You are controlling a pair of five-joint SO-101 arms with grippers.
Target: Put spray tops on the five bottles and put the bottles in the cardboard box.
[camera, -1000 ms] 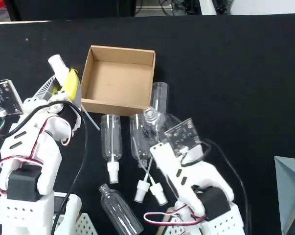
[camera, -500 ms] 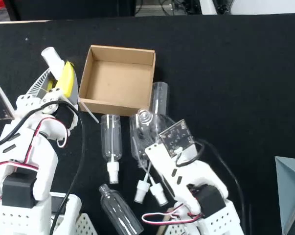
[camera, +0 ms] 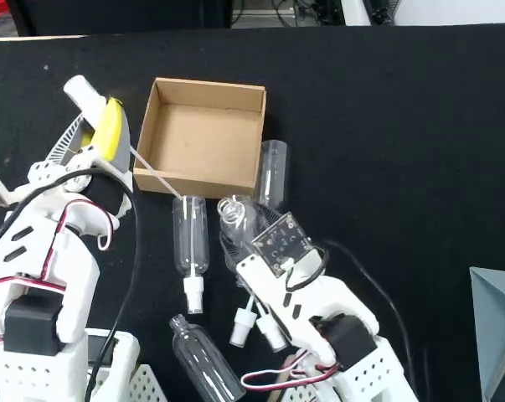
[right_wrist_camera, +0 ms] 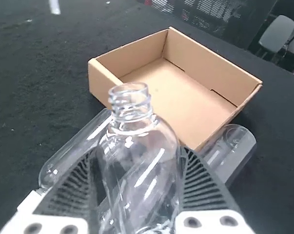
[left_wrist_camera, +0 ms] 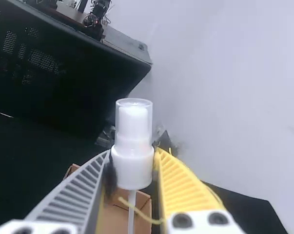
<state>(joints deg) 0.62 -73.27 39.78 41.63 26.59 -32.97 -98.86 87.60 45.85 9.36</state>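
The left gripper (left_wrist_camera: pixel 132 163) clamps a spray top (left_wrist_camera: pixel 133 131), the right gripper (right_wrist_camera: pixel 139 163) an uncapped bottle (right_wrist_camera: pixel 131 124) (neck up); the slanting dip tube (camera: pixel 156 176) may miss that narrow neck.

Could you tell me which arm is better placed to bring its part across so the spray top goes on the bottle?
Probably left: the left gripper is shut on a spray top, tube hanging free by the cardboard box, while the right gripper is shut on an open bottle, neck up.
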